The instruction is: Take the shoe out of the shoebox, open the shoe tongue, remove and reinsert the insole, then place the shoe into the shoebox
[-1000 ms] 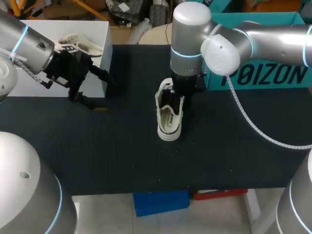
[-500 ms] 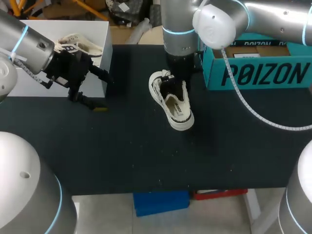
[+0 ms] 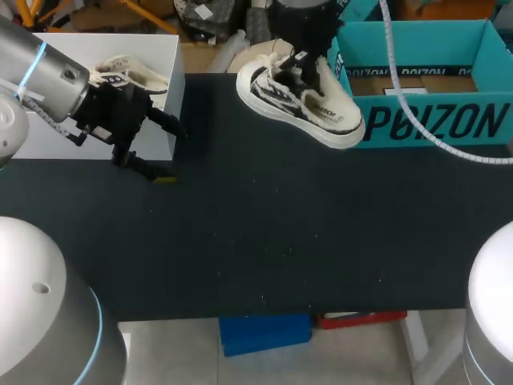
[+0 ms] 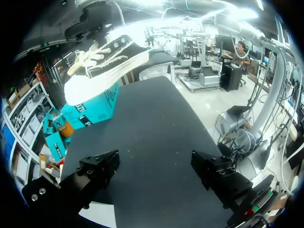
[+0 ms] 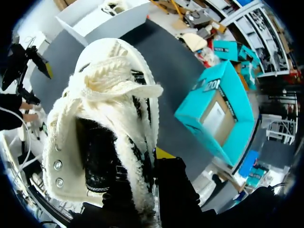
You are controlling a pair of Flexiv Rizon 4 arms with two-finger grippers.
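A cream and black shoe (image 3: pixel 298 98) hangs in the air beside the teal shoebox (image 3: pixel 425 120), its heel pointing at the box's front wall. My right gripper (image 3: pixel 302 62) comes down from above and is shut on the shoe's collar. In the right wrist view the shoe (image 5: pixel 102 118) fills the space at the gripper (image 5: pixel 148 164), whose yellow-tipped finger (image 5: pixel 164 153) presses the shoe's side; the shoebox (image 5: pixel 216 111) lies beyond. My left gripper (image 3: pixel 157 149) stands open by the white box's corner, holding nothing. In the left wrist view the gripper (image 4: pixel 156 171) is over bare mat, with the shoe (image 4: pixel 102 66) far ahead.
An open white box (image 3: pixel 164 88) at the back left holds a second cream shoe (image 3: pixel 128 74). The black mat (image 3: pixel 264 233) covers the table out to its front edge. A white cable (image 3: pixel 409 104) trails from my right arm across the teal box's front.
My right arm has lifted the shoe off the mat almost straight up, turning its heel toward the teal box. The left arm has not moved.
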